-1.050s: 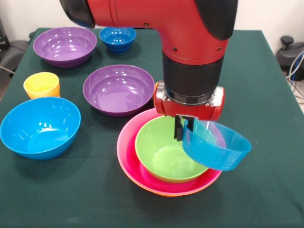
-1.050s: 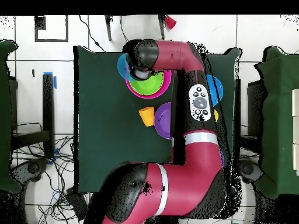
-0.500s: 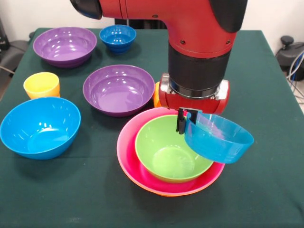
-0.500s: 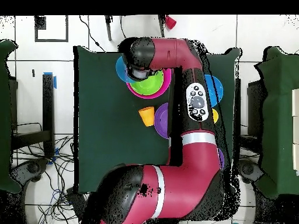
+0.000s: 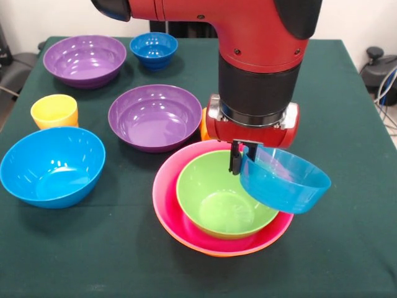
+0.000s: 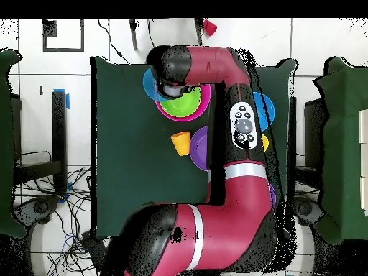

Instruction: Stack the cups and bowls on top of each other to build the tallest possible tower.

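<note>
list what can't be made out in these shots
- Orange cup: front view, mostly hidden behind the hand.
- Orange bowl: only a rim sliver shows under the pink bowl.
- Purple bowls, overhead: the arm covers both partly.
- Teal bowl: its grasped rim sits behind the fingers.

Table (image 5: 360, 261) covered in dark green cloth. Pale wall (image 5: 360, 18) behind table's far edge. Overhead: white tiled floor (image 6: 79, 144) with dark grout lines, tangled cables (image 6: 65, 208) on floor beside table's edge. More green-covered furniture (image 6: 345, 144) at both side edges of overhead view.
</note>
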Controlling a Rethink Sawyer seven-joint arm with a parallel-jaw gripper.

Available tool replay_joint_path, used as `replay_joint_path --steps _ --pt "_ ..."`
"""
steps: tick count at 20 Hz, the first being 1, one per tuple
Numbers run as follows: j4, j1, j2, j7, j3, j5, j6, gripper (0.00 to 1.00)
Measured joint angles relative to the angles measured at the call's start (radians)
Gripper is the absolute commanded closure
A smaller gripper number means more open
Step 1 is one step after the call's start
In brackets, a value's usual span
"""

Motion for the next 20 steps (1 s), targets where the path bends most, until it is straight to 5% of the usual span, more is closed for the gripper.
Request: replay_joint_path --steps 20 --pt "-0.037 -0.004 0.014 0.0 0.001 -0.009 0.0 1.0"
